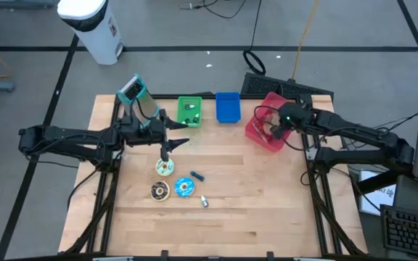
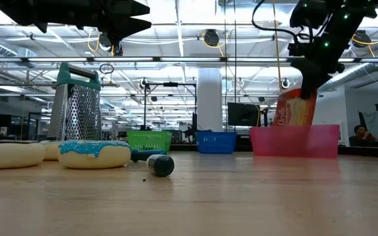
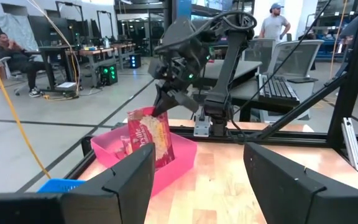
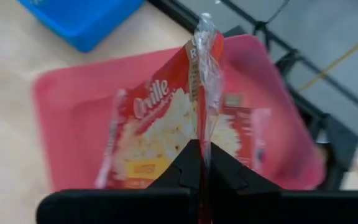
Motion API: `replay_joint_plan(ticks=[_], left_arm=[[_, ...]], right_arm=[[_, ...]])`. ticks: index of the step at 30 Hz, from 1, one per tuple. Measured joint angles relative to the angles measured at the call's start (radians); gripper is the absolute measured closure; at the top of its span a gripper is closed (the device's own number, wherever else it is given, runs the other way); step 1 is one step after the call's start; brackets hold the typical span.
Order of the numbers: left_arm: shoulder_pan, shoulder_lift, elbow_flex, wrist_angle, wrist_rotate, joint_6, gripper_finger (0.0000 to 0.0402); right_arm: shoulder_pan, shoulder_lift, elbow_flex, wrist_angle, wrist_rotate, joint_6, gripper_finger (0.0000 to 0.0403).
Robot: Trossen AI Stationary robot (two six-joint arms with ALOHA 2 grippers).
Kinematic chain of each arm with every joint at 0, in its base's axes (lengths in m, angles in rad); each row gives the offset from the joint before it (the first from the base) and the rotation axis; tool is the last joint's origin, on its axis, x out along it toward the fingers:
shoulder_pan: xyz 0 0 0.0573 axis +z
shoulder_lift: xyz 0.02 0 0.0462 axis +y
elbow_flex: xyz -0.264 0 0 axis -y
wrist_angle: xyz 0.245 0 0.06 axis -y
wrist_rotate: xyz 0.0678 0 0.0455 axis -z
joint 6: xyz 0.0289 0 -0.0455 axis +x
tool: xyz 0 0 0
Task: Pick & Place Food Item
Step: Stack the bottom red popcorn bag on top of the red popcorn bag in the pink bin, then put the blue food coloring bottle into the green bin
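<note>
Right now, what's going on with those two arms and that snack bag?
Right gripper shut on popcorn bag, bag hanging into pink bin. Left gripper open, empty, above the donuts. Nothing in the way.

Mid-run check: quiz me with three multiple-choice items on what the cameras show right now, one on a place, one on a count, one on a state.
1. Where is the popcorn bag?
A. In the green bin
B. At the pink bin, held by the right hand
C. Flat on the table beside the donuts

2. How many small bins stand along the table's far edge?
A. Three
B. One
C. Five

3. How is the left hand?
A. Shut on a donut
B. Shut on the grater
C. Open, holding nothing

Answers:
1. B: the right wrist view shows the fingers pinching the bag's top seam over the pink bin.
2. A: the high view shows the green bin, the blue bin and the pink one.
3. C: the left wrist view shows its fingers apart with nothing between them.
</note>
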Motion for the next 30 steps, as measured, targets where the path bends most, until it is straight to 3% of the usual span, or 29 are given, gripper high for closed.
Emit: replay_joint_plan(ticks=[7,12,17,19,23,28,30], left_arm=[[0.0,0.0,0.0,0.0,0.0,0.0,0.0158],[0.0,0.0,0.0,0.0,0.0,0.0,0.0158],[0.0,0.0,0.0,0.001,0.0,0.0,0.0158],[0.0,0.0,0.0,0.002,0.0,0.0,0.0158],[0.0,0.0,0.001,-0.002,0.012,-0.034,0.0158],[-0.042,0.0,0.002,-0.098,0.136,-0.026,0.0158],[-0.083,0.0,0.008,-0.186,0.13,-0.023,0.0158]], right_arm=[[-0.004,0.0,-0.045,0.02,0.09,-0.111,0.0369],[-0.004,0.0,-0.089,0.113,0.189,-0.193,0.0305],[-0.004,0.001,-0.109,0.261,0.374,-0.348,0.0237],[-0.001,-0.001,-0.109,0.338,0.391,-0.381,0.0217],[0.036,-0.015,-0.109,0.493,0.235,-0.364,0.0194],[0.106,-0.021,-0.109,0.655,-0.115,-0.331,0.0194],[0.143,-0.016,-0.113,0.711,-0.255,-0.307,0.0198]])
